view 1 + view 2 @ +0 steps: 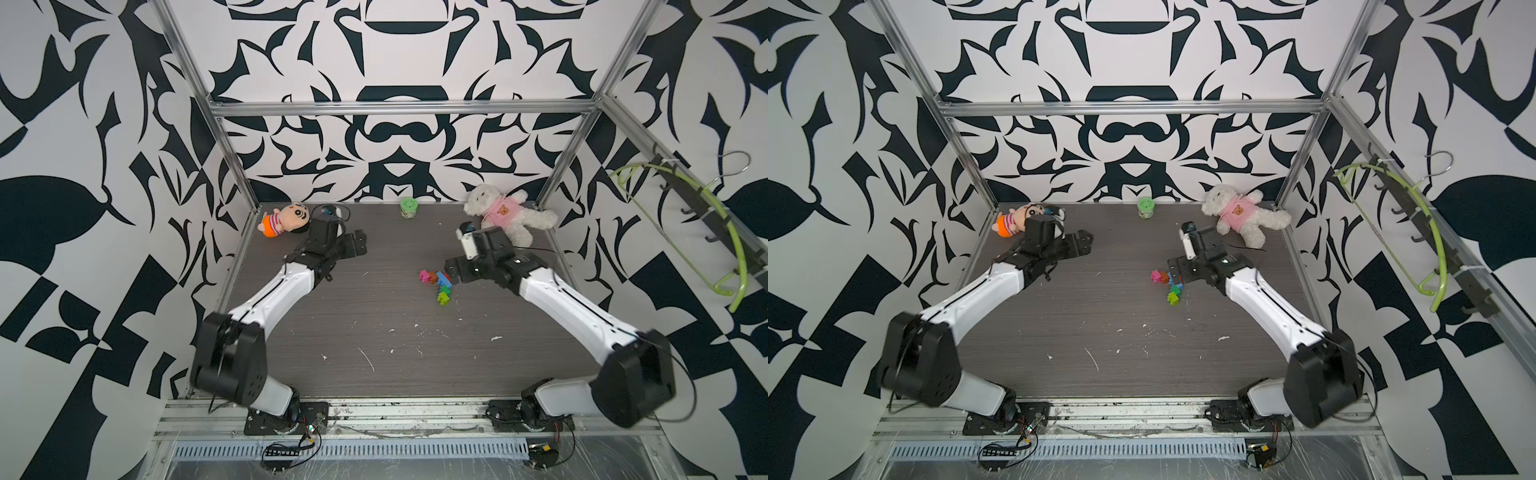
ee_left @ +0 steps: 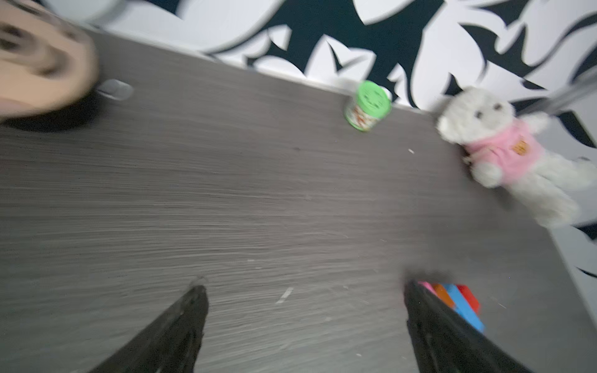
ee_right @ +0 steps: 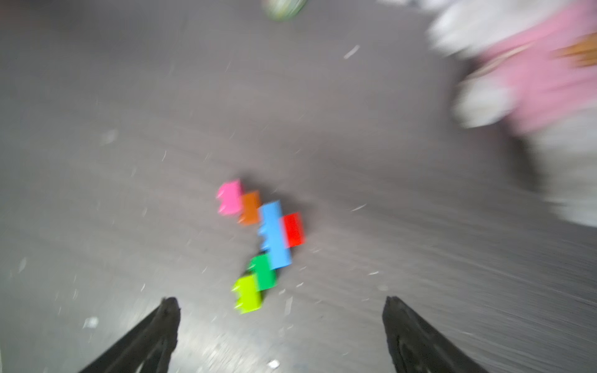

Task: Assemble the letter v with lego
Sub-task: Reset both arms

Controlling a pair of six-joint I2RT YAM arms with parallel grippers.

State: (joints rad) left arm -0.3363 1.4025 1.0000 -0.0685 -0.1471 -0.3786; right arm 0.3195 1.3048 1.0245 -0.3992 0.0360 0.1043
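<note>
Joined lego letter v (image 3: 268, 247) lies on the table (image 1: 374, 332) just ahead of the right gripper (image 3: 281, 303), whose jaws stand wide apart and empty. The left gripper (image 2: 303, 287), also spread and empty, is well away. The bricks are probably light, rigid, slick plastic. Pinch the blue brick (image 3: 274, 226) on its flat sides, as the stud joints may pop apart.

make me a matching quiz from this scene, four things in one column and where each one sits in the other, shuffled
Things
1. pink brick
2. lime brick
3. red brick
4. green-lidded jar

Places
A. joined to the long blue brick
B. far edge of the table, between the doll and the teddy bear
C. end of a row, beside the orange brick
D. end of a row, beside the dark green brick

Pairs: 1-C, 2-D, 3-A, 4-B
</note>
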